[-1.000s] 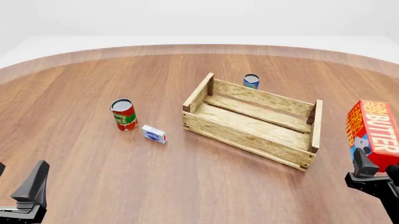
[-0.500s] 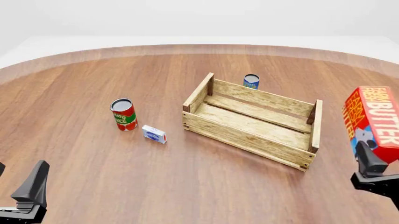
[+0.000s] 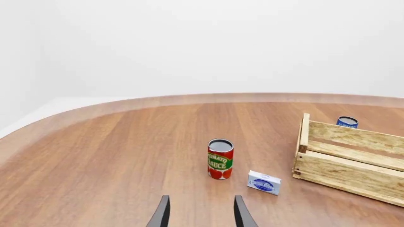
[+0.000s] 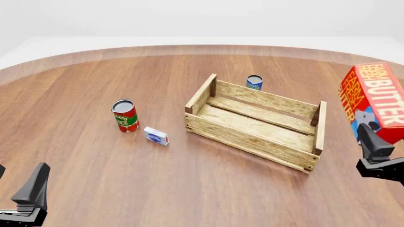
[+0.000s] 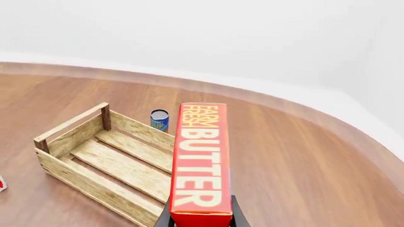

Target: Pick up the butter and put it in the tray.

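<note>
A: R gripper (image 4: pixel 379 158)?

B: Clamped on the butter (image 4: pixel 372 101), fingers pressed against its lower end (seen in R wrist view too, box upright betw. the two dark fingers). Box is off the table, tilted a bit, at far right of front view.

A: Relative to tray (image 4: pixel 254 136)?

B: Beside it, to the right, past the tray's right end wall. Not over the slats. Tray interior bare wood.

A: L gripper (image 3: pixel 200 213)?

B: Fingers apart, nothing betw. them. Low at front-left corner, well apart from everything.

A: Other items?

B: Tomato sauce can (image 4: pixel 125 116) upright left of tray; small white-blue box (image 4: pixel 156 135) just beside it. Blue can (image 4: pixel 254 82) behind tray's far wall.
</note>
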{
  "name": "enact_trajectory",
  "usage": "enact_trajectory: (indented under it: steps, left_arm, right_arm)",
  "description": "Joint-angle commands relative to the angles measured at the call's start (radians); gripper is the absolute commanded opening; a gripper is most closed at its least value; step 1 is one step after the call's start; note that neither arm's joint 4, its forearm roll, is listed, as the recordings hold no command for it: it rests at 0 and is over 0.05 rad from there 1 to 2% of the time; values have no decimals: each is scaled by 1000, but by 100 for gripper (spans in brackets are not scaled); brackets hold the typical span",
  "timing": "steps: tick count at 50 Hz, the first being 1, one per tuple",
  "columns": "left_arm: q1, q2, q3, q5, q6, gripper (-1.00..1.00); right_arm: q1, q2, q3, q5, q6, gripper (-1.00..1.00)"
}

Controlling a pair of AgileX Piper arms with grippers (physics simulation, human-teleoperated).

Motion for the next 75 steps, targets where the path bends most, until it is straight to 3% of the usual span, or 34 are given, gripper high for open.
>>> enact_trajectory:
  steps: [1, 15, 30, 53, 70, 72, 75]
  left_arm:
    - [0, 0, 0, 0, 0, 100]
    - [0, 0, 0, 0, 0, 100]
    - [0, 0, 0, 0, 0, 100]
    - [0, 0, 0, 0, 0, 100]
    - [0, 0, 0, 0, 0, 100]
    - [0, 0, 0, 0, 0, 100]
    - [0, 0, 0, 0, 0, 100]
  right_arm:
    - [43, 65, -79, -16, -24, -100]
    - [59, 167, -116, -70, -34, -100]
    - [110, 298, -141, -168, 14, -100]
    - [162, 523, -219, -278, 27, -100]
    - [167, 608, -263, -296, 33, -100]
    - [164, 658, -289, -296, 66, -100]
    - [167, 675, -306, -292, 66, -100]
